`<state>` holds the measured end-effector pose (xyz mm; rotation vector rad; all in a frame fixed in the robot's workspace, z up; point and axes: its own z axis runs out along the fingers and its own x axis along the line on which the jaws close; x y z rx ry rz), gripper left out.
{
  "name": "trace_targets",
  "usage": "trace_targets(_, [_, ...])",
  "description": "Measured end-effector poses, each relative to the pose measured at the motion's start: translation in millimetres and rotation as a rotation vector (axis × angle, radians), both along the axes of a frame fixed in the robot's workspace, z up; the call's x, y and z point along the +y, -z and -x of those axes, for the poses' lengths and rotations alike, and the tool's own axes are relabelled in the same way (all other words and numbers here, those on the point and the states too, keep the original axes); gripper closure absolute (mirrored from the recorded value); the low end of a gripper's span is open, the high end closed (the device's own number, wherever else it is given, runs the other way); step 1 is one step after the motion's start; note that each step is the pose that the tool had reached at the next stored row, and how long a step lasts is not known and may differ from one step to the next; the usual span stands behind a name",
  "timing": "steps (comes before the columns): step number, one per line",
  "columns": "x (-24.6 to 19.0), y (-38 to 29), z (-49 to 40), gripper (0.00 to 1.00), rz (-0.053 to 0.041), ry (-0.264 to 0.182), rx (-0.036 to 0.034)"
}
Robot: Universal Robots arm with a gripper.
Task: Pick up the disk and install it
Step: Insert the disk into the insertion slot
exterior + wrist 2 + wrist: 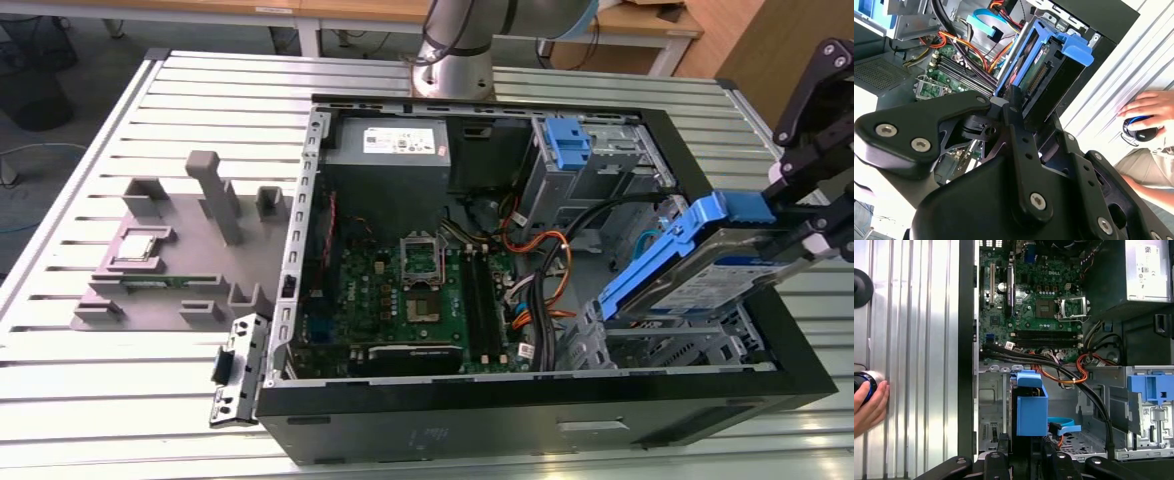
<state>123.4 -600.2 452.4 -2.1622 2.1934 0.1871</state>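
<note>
The disk, a silver drive in a blue plastic carrier, hangs tilted over the open computer case near its side on the exterior view's right. My gripper is shut on it from that side. In the second wrist view the disk sticks out past my gripper, connector edge showing. In the first wrist view the blue carrier of the disk sits above my gripper, over the metal drive cage.
Inside the case lie the motherboard, orange and black cables, a grey power-supply box and a bare blue bracket. A grey fixture stands on the slatted table. A person's hand rests on a round device beside the case.
</note>
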Motion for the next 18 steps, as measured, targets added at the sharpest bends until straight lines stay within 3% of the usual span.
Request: trace_targets(18, [-0.9, 4.7, -0.4, 0.65, 0.0000, 0.000, 0.0000])
